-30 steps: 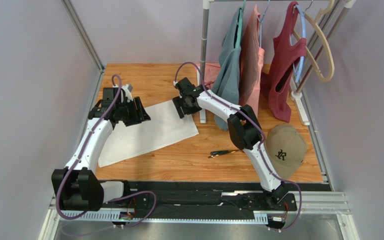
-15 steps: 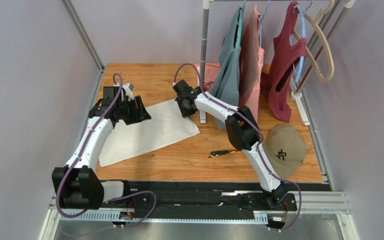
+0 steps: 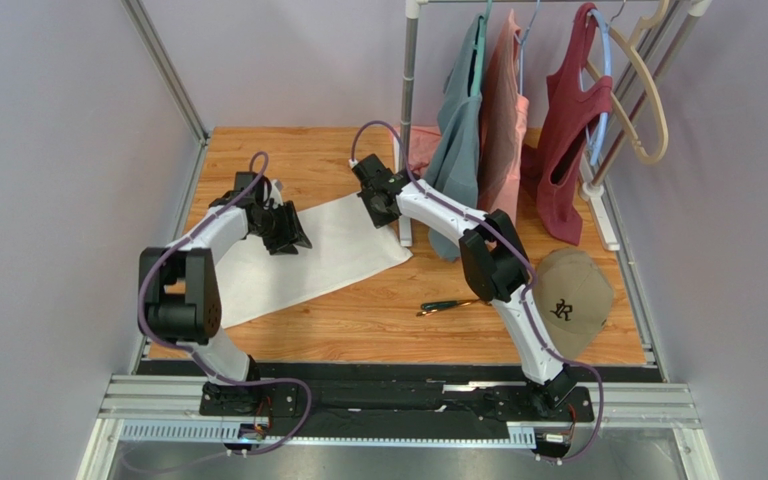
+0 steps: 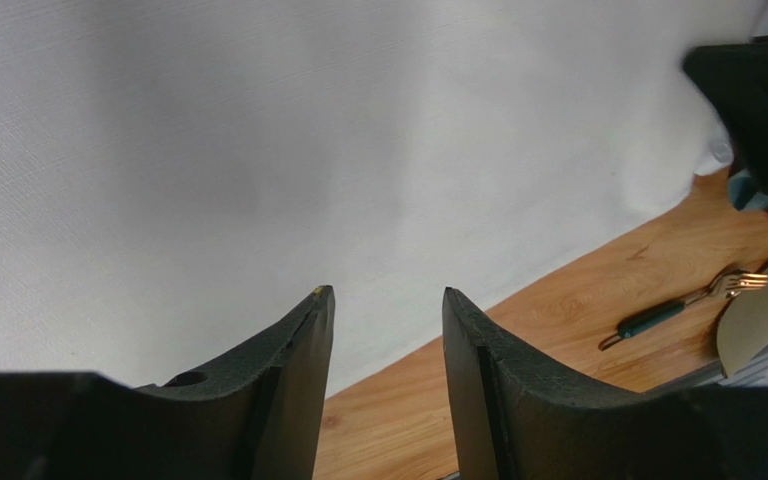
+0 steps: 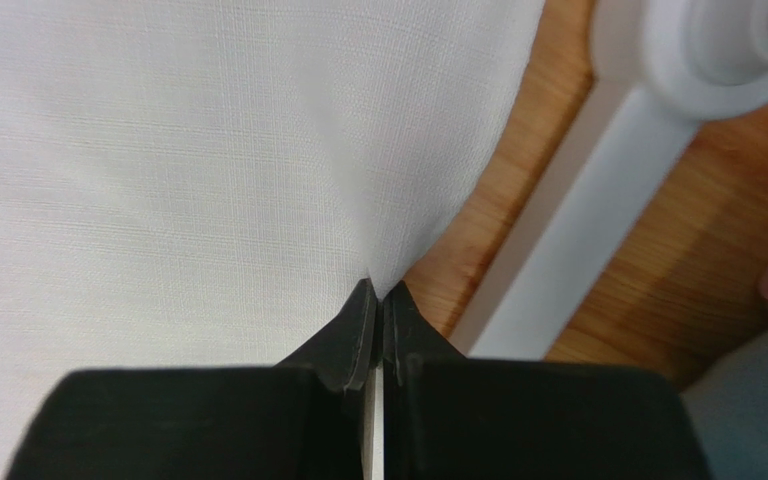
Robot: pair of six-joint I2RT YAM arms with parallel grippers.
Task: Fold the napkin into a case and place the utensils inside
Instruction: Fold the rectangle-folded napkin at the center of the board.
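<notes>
The white napkin (image 3: 308, 258) lies flat on the wooden table. My right gripper (image 3: 379, 213) is shut on the napkin's far right corner, and the right wrist view shows the cloth (image 5: 158, 150) pinched between the closed tips (image 5: 379, 290). My left gripper (image 3: 293, 236) hovers over the napkin's middle. Its jaws (image 4: 386, 292) stand open with nothing between them, above the cloth (image 4: 308, 150). The utensils (image 3: 448, 305) lie on the bare wood right of the napkin. The left wrist view shows a dark handle and a gold fork head (image 4: 673, 310).
A clothes rack pole (image 3: 407, 120) stands just right of my right gripper, its white foot (image 5: 598, 230) beside the pinched corner. Shirts (image 3: 503, 120) hang on the rack. A tan cap (image 3: 570, 298) lies at the right, and a pink cloth (image 3: 423, 150) at the back.
My right gripper has closed on the napkin's corner and drawn it slightly right. The left arm's elbow has swung back and its gripper has shifted a little right, jaws narrowing slightly.
</notes>
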